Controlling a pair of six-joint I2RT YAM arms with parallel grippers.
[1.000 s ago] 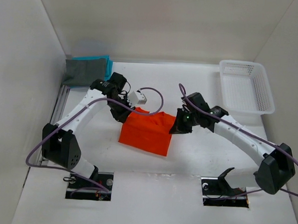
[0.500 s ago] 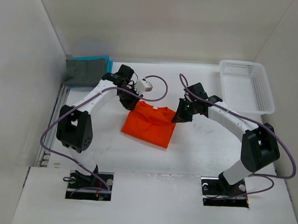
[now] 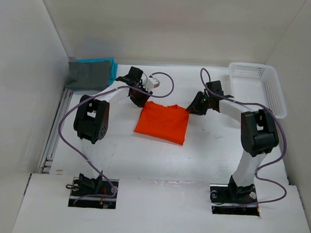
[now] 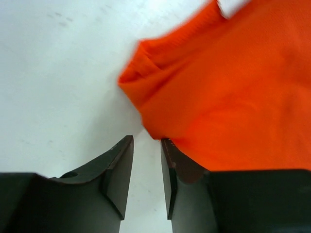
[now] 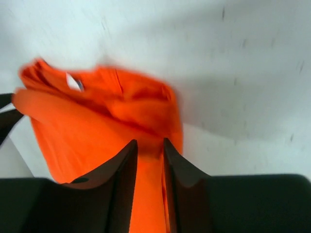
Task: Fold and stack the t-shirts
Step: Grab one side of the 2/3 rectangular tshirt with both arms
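The bright orange t-shirt (image 3: 163,123) lies folded into a flat rectangle at mid-table, collar edge to the back. My left gripper (image 3: 141,98) sits at its back left corner. In the left wrist view the left gripper (image 4: 146,141) is open, with bare table in the gap and the orange shirt (image 4: 233,97) just past one fingertip. My right gripper (image 3: 193,107) is at the back right corner. In the right wrist view the right gripper (image 5: 150,141) is open over the orange shirt (image 5: 97,126), with cloth showing below the gap. A dark grey t-shirt (image 3: 86,74) lies folded on a teal t-shirt (image 3: 105,61) at the back left.
A white mesh basket (image 3: 257,89) stands at the back right corner. White walls close in the table on the left, back and right. A purple cable loops above the shirt near the left wrist (image 3: 162,83).
Both arms swung toward the back, drawing the orange shirt's far edge with them. The shirt now lies farther back and flatter. Both grippers went from shut to open and let go of the cloth.
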